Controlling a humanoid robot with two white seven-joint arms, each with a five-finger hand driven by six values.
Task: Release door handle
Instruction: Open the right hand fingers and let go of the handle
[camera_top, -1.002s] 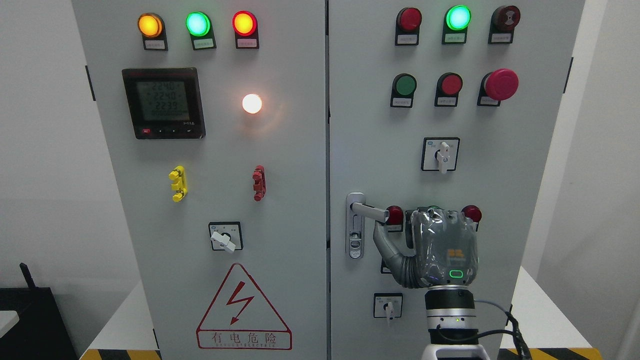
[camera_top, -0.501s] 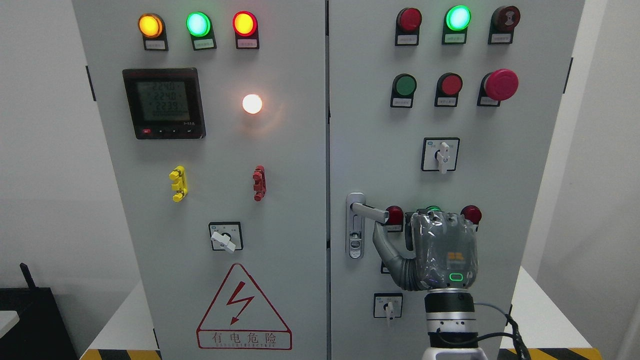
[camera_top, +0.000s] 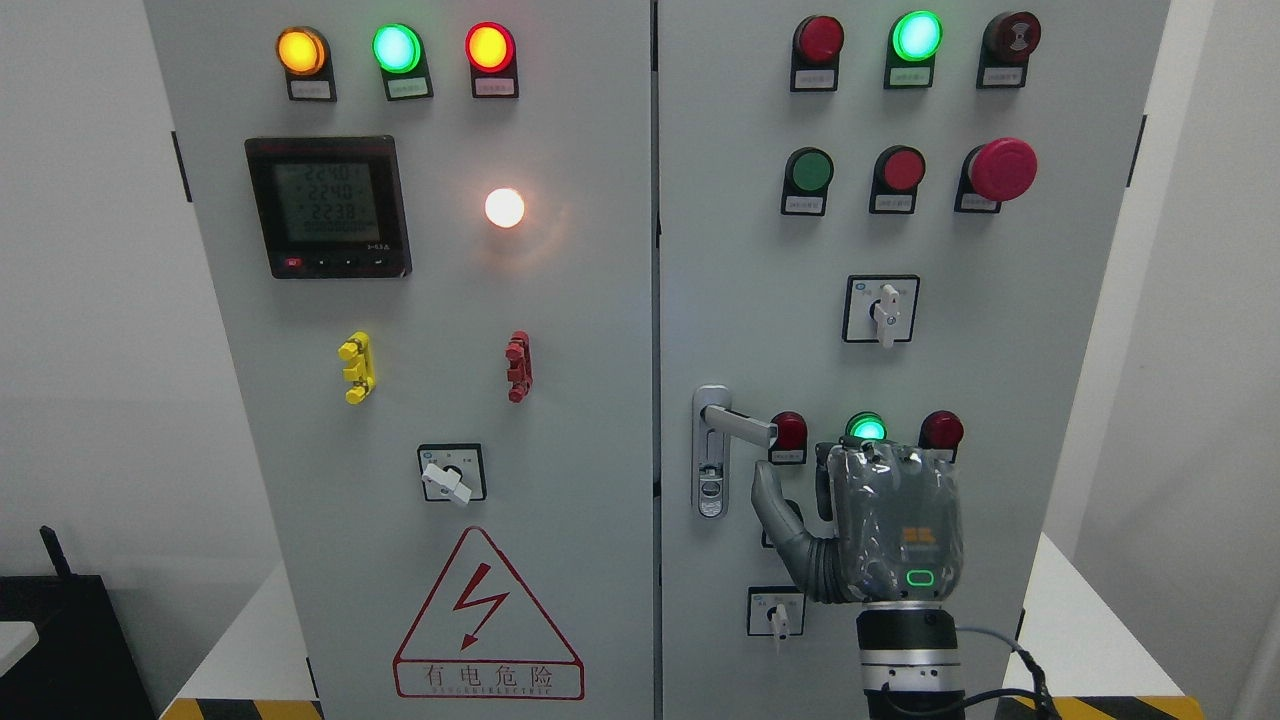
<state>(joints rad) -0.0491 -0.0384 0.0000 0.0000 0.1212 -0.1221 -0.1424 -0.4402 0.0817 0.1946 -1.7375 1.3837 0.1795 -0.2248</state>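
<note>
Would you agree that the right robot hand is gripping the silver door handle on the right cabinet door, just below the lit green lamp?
Not quite: the right robot hand is not gripping the door handle. The head view shows it below and to the right of the handle, thumb clear of the lever and holding nothing. The rest holds: the handle is silver, on the right cabinet door, and the hand sits just below the lit green lamp.

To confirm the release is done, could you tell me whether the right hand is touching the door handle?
Apart. In the head view the right hand sits below the door handle, with bare cabinet door visible between its thumb tip and the lever.
</note>
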